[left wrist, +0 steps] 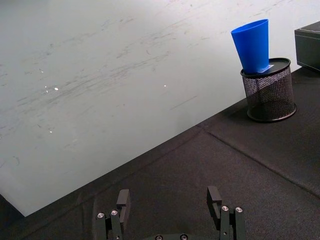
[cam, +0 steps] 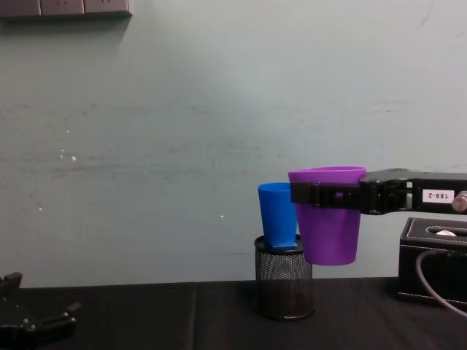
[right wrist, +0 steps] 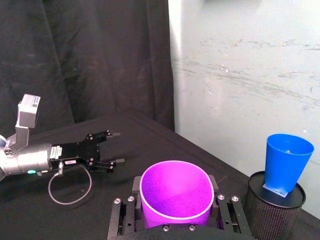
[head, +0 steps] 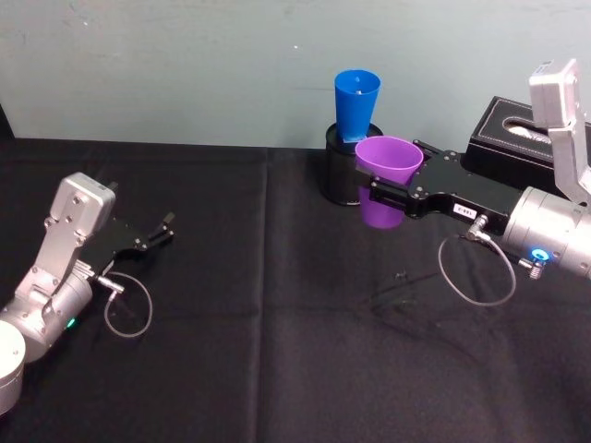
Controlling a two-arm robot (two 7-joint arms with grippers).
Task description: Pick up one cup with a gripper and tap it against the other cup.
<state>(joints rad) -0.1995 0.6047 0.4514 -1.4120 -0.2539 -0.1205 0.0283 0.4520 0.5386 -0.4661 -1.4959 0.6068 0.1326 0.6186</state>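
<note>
Tabletop [head: 277, 369] is stretching black from the near edge to the pale far wall, and I am working down from it. The right gripper [head: 395, 177] is reaching in from the right, its fingers clamping the purple cup [cam: 332, 237] just under the rim and holding it clear of the tabletop. The left gripper [head: 164, 230] is lying idle at the near left, well apart, its fingers spread with nothing between them. A black box [head: 517, 138] is sitting at the far right. The mesh pen holder [cam: 284, 286] is standing at the far middle, and the blue cup [head: 355, 100] is perching on its flat top, leaning a little.

I am judging the pick-up done and the tap as the part left. The purple cup is hanging upright just right of the blue one, a touch nearer and at about its height. My right wrist view is showing a gap between them, so I am not counting contact.

The purple cup is looking like a smooth plastic tumbler, tapering from a wide round rim to a narrower base. It is empty and slightly larger than the blue one.
</note>
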